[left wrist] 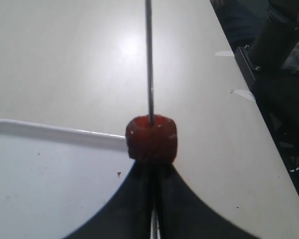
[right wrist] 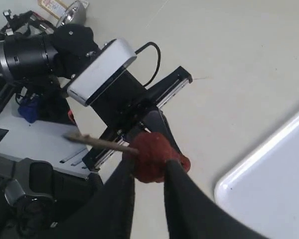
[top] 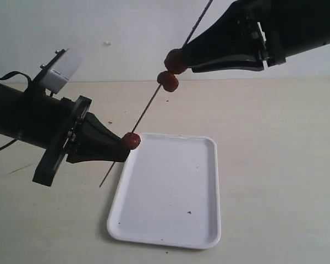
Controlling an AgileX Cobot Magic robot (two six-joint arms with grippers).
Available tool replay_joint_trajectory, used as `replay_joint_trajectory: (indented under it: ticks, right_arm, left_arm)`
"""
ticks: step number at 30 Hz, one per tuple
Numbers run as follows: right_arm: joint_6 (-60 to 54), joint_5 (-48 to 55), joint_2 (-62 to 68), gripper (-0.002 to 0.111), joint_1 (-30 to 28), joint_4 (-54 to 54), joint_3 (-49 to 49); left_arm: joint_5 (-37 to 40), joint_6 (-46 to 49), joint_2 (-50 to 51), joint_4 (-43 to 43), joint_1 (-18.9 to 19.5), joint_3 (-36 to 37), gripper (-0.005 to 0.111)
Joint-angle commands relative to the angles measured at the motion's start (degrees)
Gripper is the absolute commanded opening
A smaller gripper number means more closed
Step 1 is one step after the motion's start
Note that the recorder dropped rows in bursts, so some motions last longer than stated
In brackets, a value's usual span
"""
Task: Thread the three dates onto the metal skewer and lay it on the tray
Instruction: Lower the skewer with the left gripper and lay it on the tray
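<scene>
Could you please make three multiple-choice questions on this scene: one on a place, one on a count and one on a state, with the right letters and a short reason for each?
1. Where is the tray? A. flat on the table B. held up in the air C. leaning on the wall
2. How many dates sit on the metal skewer? A. one B. two C. three
3. The right gripper is: A. open and empty B. shut on a date C. shut on the tray

Answers:
1 A, it lies flat on the tabletop.
2 C, one at the left gripper, one at the right, one between.
3 B, its fingers pinch the top date.
</scene>
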Motion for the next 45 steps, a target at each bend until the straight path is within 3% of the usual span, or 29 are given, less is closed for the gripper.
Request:
replay_joint_trajectory:
  ticks: [1,10,16,22,28,34,37,45]
  right_arm:
    - [0.53,0.34,-0.45,0.023,0.11,-3.54,0.16]
    - [7.06,-3.18,-5.28,0.023,0.11,-12.84,0.16]
    - [16.4,-7.24,-11.97,0.023,-1.89,-26.58,0.16]
    - [24.67,-6.91,-18.58,0.023,-3.01,-39.04,0.16]
    - [27.93,-6.67,-20.13,0.023,-3.01,-43.18,0.16]
    - [28.06,-6.68,-20.02,0.023,-3.01,-43.18,0.16]
    - [28.29,-6.68,-20.02,0.023,-3.01,-43.18,0.16]
    - [28.31,-6.78,-20.02,0.023,-3.01,-43.18,0.16]
  left_arm:
    - [0.42,0.22,-0.11,-2.53,-0.18,0.05,0.0]
    - [0.42,-1.96,-0.11,-5.32,-0.18,0.05,0.0]
    - [0.42,-5.55,-0.11,-5.4,-0.18,0.05,0.0]
    - [0.42,-33.37,-0.11,-5.7,-0.18,0.05,0.0]
    - [-6.4,-46.53,-0.11,-3.47,-3.46,-1.71,0.0]
    - [-18.47,-71.78,-0.11,14.04,-11.96,-7.02,0.0]
    - [-23.68,-84.46,0.29,20.67,-14.14,-7.12,0.0]
    - [-24.71,-93.31,6.63,22.66,-19.05,-7.39,0.0]
